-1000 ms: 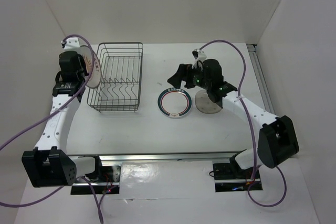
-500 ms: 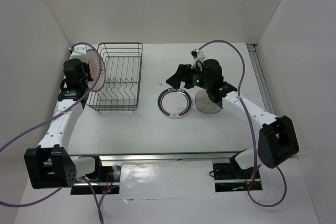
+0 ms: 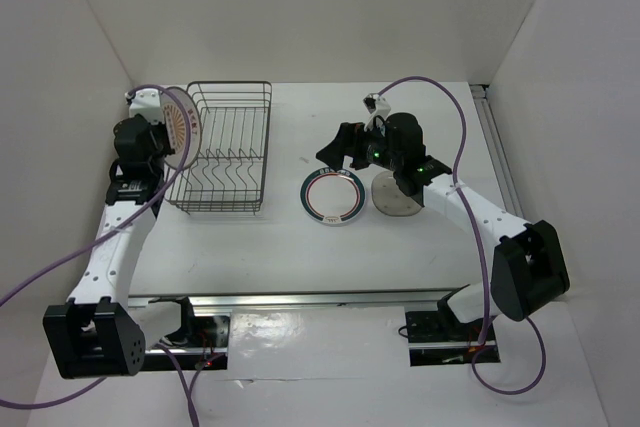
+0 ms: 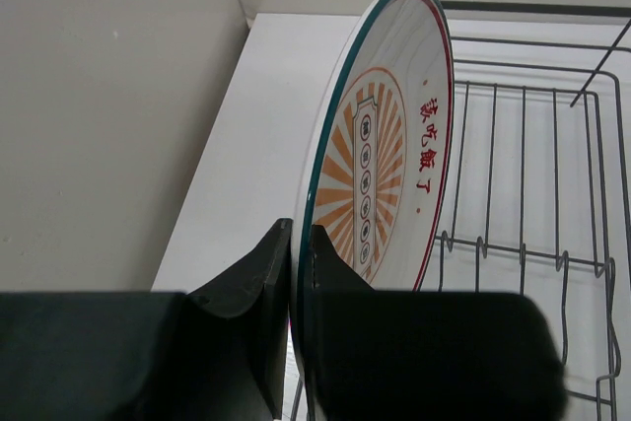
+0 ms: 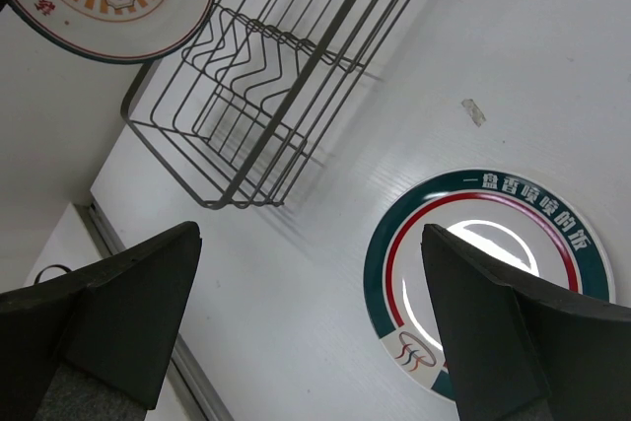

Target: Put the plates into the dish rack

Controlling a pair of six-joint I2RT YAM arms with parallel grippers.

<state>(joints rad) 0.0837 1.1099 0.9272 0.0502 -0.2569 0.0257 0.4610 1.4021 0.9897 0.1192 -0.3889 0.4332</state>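
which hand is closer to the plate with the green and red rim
Right. The right hand hovers open by the far edge of the green-and-red-rimmed plate; the left hand is beyond the dish rack, at its left side, gripping the sunburst plate.

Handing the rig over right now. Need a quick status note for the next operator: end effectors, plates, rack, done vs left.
Left end effector: shut on the sunburst plate, held upright on edge at the left side of the dish rack, not in a slot.
Right end effector: open, empty, hovering above the green-and-red-rimmed plate, which lies flat on the table.
Grey plate: flat on the table just right of it, partly under the right arm.
Done: no plate in the rack.
Left: slot the sunburst plate, then the other two. Only three plates in view.
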